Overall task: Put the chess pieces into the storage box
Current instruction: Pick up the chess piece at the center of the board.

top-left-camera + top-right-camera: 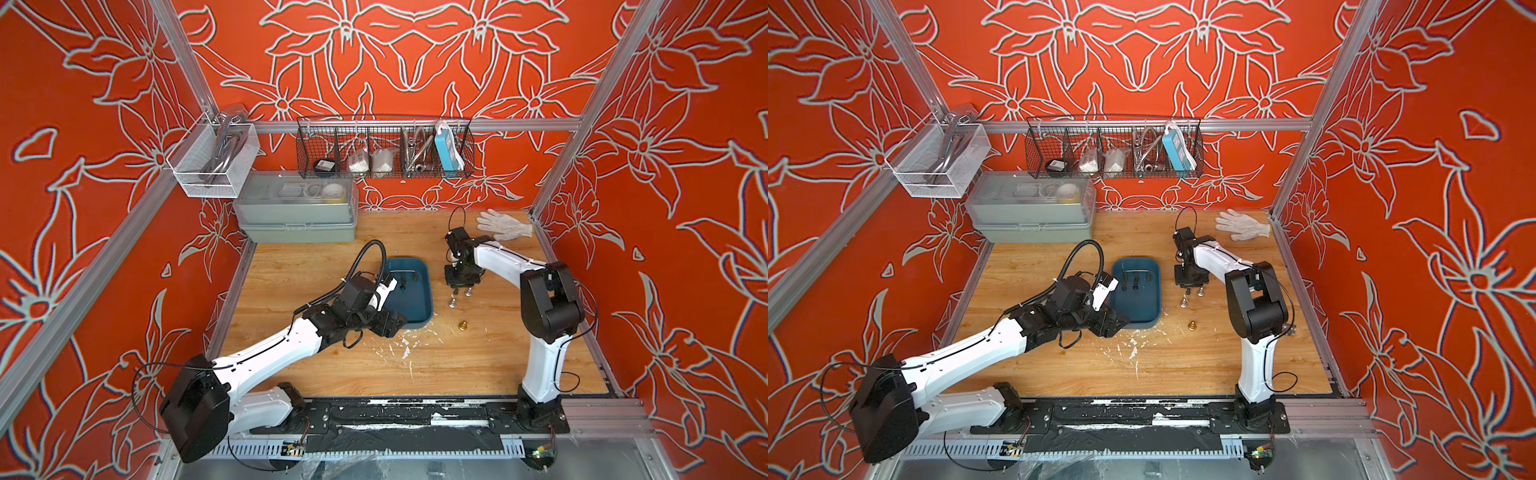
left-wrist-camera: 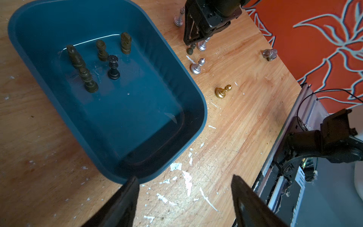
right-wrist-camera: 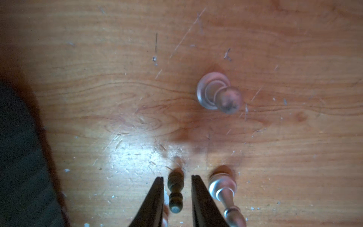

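The storage box sits open near the middle of the tabletop, between the two arms. Five dark chess pieces are inside it, grouped at the far end of its floor. The near end of the floor is bare.

Left gripper: jaws wide apart, nothing between them. It hangs just above the box's near corner on the left-arm side, over the rim and the paint-flecked wood.

Right gripper: pointed down at the tabletop just beside the box's far right side. The jaws are narrow and straddle an upright dark pawn. A thin gap shows on each side of the pawn, so no contact is visible.

Pieces outside the box, all on bare wood to the right of the box:
- A silver pawn stands just beside the outer face of one right finger.
- A second silver pawn stands near the gripper, apart from the pair.
- A gold pawn stands alone nearer the robot base, close to the box's near right corner.
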You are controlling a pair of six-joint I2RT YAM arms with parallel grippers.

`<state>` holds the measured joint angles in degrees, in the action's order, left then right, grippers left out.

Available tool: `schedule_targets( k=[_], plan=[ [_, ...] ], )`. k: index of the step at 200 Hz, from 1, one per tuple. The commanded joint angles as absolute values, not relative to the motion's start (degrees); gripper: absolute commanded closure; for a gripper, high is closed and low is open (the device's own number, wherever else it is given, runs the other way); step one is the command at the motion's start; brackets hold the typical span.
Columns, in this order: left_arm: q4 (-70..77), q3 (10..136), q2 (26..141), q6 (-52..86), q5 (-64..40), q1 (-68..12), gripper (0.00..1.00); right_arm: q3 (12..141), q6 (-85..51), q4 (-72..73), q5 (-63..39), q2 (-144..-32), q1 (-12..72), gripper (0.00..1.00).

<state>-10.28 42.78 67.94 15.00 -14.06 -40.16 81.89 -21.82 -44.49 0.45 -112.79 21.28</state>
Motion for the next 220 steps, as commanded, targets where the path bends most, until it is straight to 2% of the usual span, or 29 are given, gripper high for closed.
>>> schedule_targets(
  k=[1, 80, 220],
  plan=[
    [-10.37, 44.47, 68.39, 14.59, -14.44, -40.68, 0.26, 82.32, -22.32, -44.67, 1.76, -114.44, 21.49, 0.72],
    [-10.38, 44.75, 69.24, 14.77, -14.29, -40.86, 0.26, 82.16, -22.24, -43.17, 1.02, -114.96, 21.53, 0.81],
    [-12.48, 46.58, 69.6, 14.04, -13.09, -41.04, 0.26, 82.99, -22.41, -43.02, 0.89, -115.75, 21.53, 0.86]
  ],
)
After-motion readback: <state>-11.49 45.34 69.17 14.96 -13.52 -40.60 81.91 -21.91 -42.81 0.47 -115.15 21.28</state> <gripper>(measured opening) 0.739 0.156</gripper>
